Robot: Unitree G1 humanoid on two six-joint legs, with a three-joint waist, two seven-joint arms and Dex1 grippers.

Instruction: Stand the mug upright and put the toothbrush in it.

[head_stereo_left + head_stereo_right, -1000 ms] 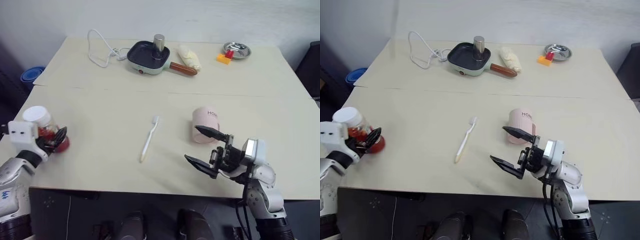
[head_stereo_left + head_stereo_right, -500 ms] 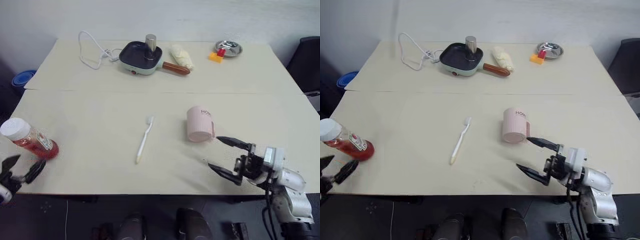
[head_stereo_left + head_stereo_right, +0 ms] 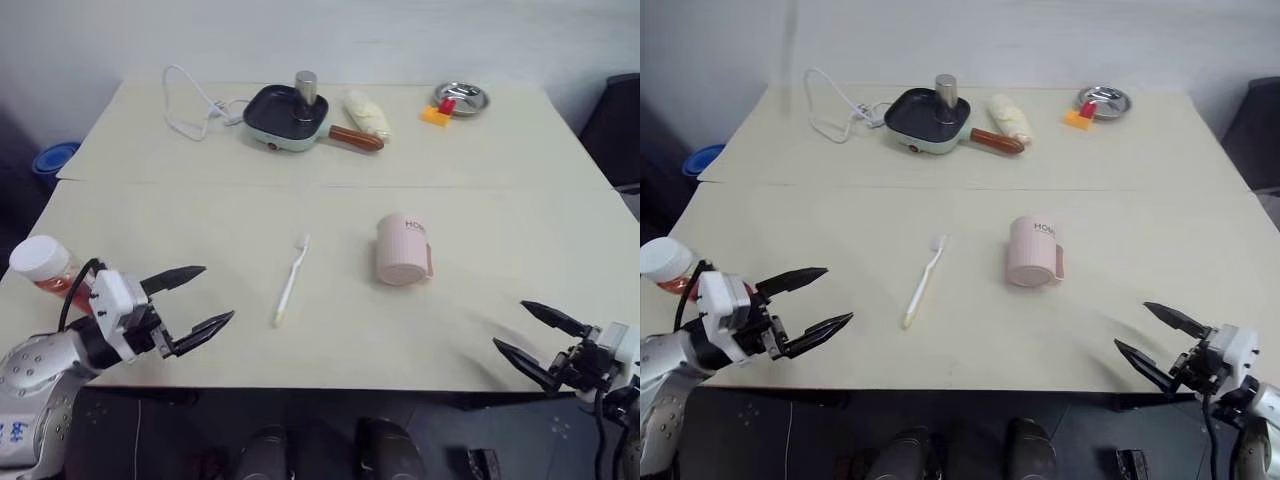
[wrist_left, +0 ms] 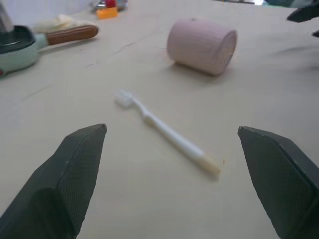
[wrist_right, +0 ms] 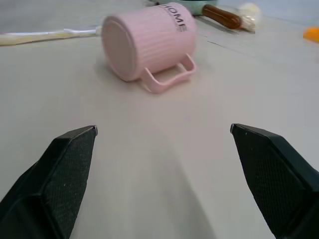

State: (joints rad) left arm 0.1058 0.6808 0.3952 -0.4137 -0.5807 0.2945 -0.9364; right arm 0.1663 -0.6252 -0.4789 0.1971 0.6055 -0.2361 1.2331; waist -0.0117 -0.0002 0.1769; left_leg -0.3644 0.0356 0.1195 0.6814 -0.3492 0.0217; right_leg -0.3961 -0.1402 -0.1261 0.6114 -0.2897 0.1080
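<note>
from the head views, the right gripper (image 3: 540, 340) has pulled back from the mug (image 3: 403, 250) to the near right edge of the table (image 3: 480, 200), its fingers spread wide and empty. a second ago it hung just beside the mug, so that approach has been given up and the mug is untouched, lying on its side with the base toward the robot. the left gripper (image 3: 195, 297) has let go of the red bottle (image 3: 45, 266), which now lies on its side near the left edge, and has swung in toward the middle with its fingers apart and nothing between them. the toothbrush (image 3: 292, 280) lies flat between the left gripper and the mug, well apart from both, head away from the robot.

the left wrist view looks along the open fingers (image 4: 79, 169) straight at the toothbrush (image 4: 167, 134), with the mug (image 4: 202, 46) beyond it, so i'd guess the brush is this arm's next target.

the right wrist view has the mug (image 5: 147, 45) lying base-on, handle resting on the table, fingers (image 5: 264, 169) wide and well short of it. neither step of the task is done yet.
</note>
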